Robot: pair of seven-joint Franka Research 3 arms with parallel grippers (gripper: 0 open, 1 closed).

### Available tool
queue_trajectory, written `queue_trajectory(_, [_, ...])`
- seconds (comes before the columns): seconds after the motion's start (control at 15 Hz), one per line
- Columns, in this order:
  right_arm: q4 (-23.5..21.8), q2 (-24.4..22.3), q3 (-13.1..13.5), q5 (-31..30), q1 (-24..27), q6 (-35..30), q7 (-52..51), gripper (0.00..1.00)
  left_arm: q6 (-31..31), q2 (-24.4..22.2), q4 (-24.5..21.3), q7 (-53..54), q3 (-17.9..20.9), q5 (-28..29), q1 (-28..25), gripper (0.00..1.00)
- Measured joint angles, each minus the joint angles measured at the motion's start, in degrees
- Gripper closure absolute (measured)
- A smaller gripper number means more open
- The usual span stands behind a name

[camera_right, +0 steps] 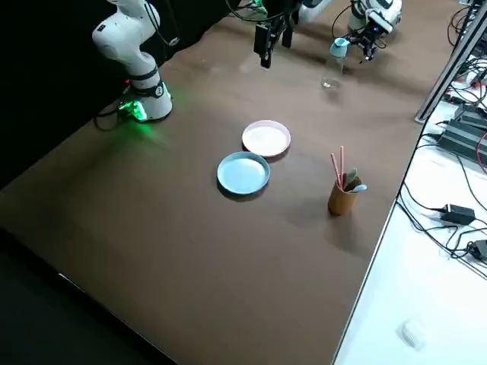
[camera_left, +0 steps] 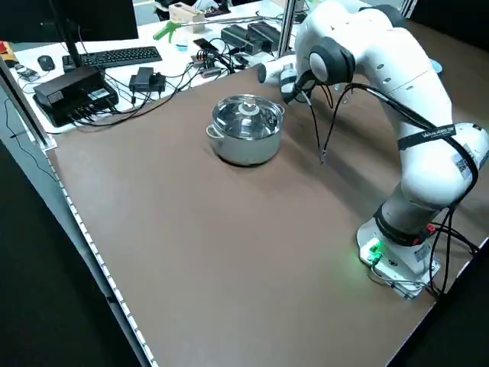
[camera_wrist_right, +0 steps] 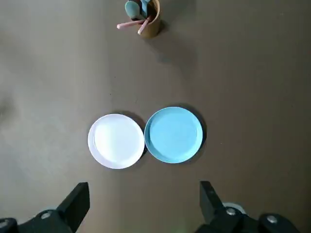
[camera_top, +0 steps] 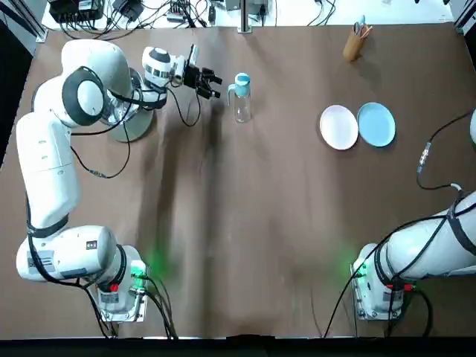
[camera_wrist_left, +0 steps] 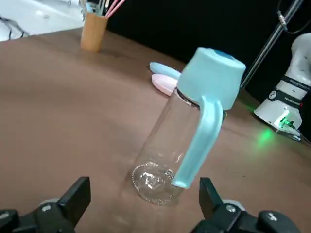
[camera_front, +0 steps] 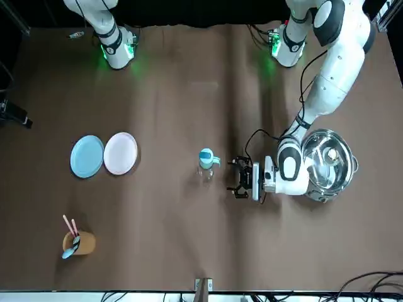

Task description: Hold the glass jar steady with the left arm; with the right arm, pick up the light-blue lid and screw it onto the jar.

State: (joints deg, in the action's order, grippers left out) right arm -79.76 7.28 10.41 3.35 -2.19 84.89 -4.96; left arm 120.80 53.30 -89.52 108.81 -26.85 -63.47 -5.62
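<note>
The glass jar (camera_top: 242, 108), capped by the light-blue lid (camera_top: 242, 80), is faced by the left end effector (camera_top: 216, 86) (wide open, empty); the right end effector (camera_wrist_right: 143, 199) is held open over two plates (camera_wrist_right: 173, 134).

Brown desk (camera_top: 260, 223) | lidded steel pot (camera_left: 244, 145) at its far left | white plate (camera_top: 338, 127) touching blue plate (camera_top: 376, 124) on the right | tan cup (camera_top: 354, 44) of pink and teal utensils near the far-right corner

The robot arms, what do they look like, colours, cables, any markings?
Both are white rounded shells with dark grey joint rings and green-lit bases. The left arm has a loose black cable and a black band with white lettering; the right arm carries black cables too. The left gripper and right gripper are black, two-fingered.
</note>
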Motion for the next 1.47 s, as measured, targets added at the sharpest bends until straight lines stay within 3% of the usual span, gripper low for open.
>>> queue_trajectory(0.13, [0.0, -0.5, -3.2, 0.0, 2.7, -0.6, 0.0, 0.00, 0.0, -1.8, 0.3, -6.9, 0.0, 4.7, -1.1, 0.01])
queue_trajectory(0.27, [0.0, -1.1, -4.1, 0.0, 3.3, -1.2, 0.0, 0.00, 0.2, -3.7, 0.3, -15.2, 0.0, 8.3, -1.9, 0.01])
queue_trajectory(0.8, [-0.4, -1.6, -4.5, 0.0, 3.3, -1.9, 0.1, 0.00, 0.8, -11.7, 0.6, -23.1, 1.2, 12.9, -4.1, 0.01])
queue_trajectory(1.2, [-0.4, -1.7, -4.8, -0.5, 3.3, -2.0, 0.0, 0.00, 0.7, -17.4, 0.3, -36.3, 1.6, 13.2, -5.9, 0.01])
queue_trajectory(1.47, [-0.4, -2.9, -5.3, -1.0, 3.3, 0.2, 0.0, 0.00, 0.7, -23.7, -2.9, -50.2, 1.7, 18.0, -6.2, 0.01])
